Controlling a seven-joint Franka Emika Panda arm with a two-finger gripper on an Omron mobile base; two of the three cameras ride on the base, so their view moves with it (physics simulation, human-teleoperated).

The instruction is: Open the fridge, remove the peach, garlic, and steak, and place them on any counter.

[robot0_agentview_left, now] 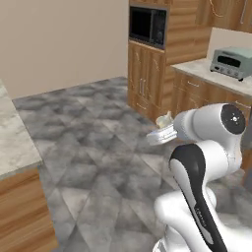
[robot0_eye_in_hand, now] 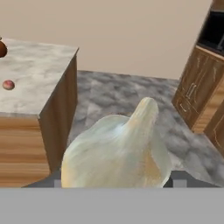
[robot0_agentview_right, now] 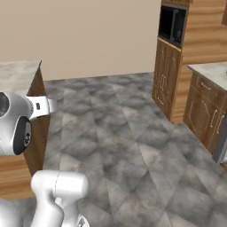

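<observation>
The garlic point(robot0_eye_in_hand: 118, 153), a pale whitish bulb with a pointed tip, looms close in the hand view, and my gripper point(robot0_eye_in_hand: 116, 181) is shut on it, with dark fingertips point(robot0_eye_in_hand: 178, 179) at either side. The left base view has the garlic point(robot0_agentview_left: 165, 119) poking up from the gripper point(robot0_agentview_left: 161, 132) above the floor. The counter point(robot0_eye_in_hand: 39, 70) lies to the left with the peach point(robot0_eye_in_hand: 8, 84) resting on its top. The fridge and the steak are out of view.
A red-brown pot point(robot0_eye_in_hand: 1, 48) stands at the counter's far left. Wooden cabinets point(robot0_agentview_left: 145, 81) with a built-in microwave point(robot0_agentview_left: 146, 24) line the right, and a toaster oven point(robot0_agentview_left: 229, 61) sits on a second marble top. Grey tiled floor point(robot0_agentview_right: 119, 133) spreads between.
</observation>
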